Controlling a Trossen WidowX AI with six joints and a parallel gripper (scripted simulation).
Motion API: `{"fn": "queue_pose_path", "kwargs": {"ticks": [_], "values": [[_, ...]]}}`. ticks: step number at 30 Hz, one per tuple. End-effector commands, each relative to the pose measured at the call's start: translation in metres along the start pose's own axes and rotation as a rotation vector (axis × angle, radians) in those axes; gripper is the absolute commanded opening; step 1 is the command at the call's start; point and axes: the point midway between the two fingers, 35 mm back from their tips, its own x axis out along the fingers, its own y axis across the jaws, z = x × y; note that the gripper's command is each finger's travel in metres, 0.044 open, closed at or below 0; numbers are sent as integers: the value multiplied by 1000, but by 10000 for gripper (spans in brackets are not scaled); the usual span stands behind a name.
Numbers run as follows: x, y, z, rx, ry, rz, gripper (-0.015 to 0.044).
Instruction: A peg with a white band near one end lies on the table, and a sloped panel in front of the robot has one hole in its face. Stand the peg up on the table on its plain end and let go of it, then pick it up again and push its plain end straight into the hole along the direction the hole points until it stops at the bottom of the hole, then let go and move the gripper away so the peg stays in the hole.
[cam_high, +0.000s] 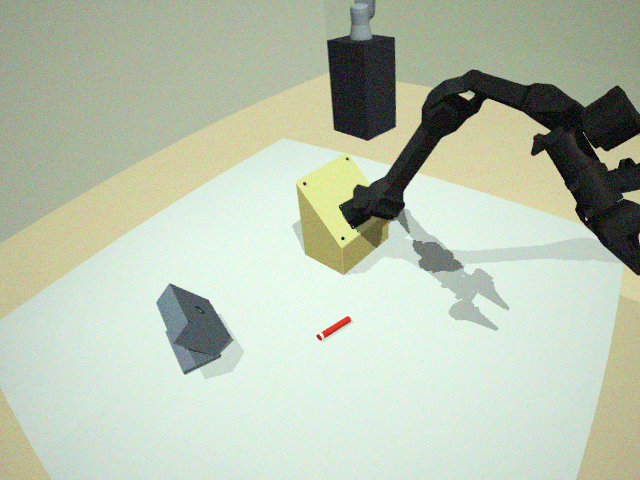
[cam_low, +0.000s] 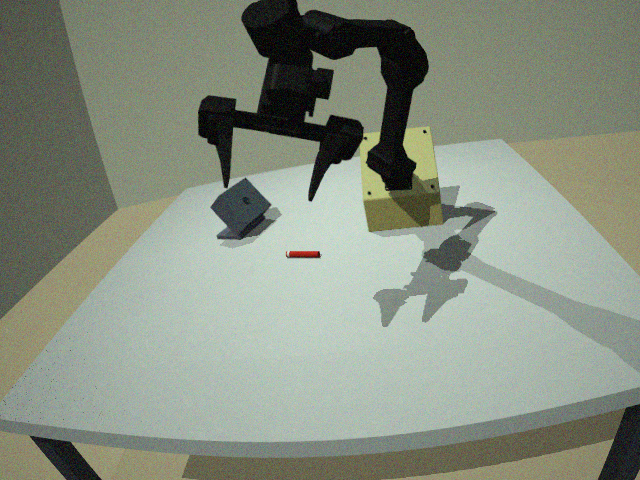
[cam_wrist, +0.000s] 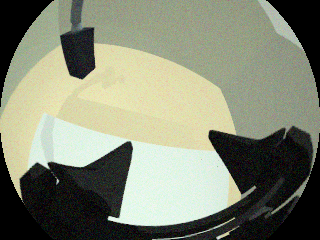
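Peg (cam_high: 334, 328) (cam_low: 303, 254) still to grasp; end effector (cam_low: 267, 193) (cam_wrist: 172, 140) open and empty; next, lower over red shaft, then close.

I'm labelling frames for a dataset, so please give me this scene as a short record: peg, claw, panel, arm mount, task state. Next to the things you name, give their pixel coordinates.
peg: red, white band near one end (cam_high: 334, 328) (cam_low: 303, 254), lying flat on the table
claw: open, nothing between its fingers, raised above the table (cam_low: 267, 193) (cam_wrist: 171, 137)
panel: dark grey, sloped, one hole in its face (cam_high: 206, 328) (cam_low: 237, 206)
arm mount: yellow block with a sloped top (cam_high: 325, 188) (cam_low: 403, 211)
peg touching panel: no
task state: peg not standing, not in the hole
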Motion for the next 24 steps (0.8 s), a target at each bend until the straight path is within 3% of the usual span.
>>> {"fn": "queue_pose_path", "kwargs": {"ticks": [1,12,24], "values": [[14,-8,-36,86,85,2,440],[30,-30,-136,331,307,-41,440],[17,-43,-246,644,522,-113,440]]}}
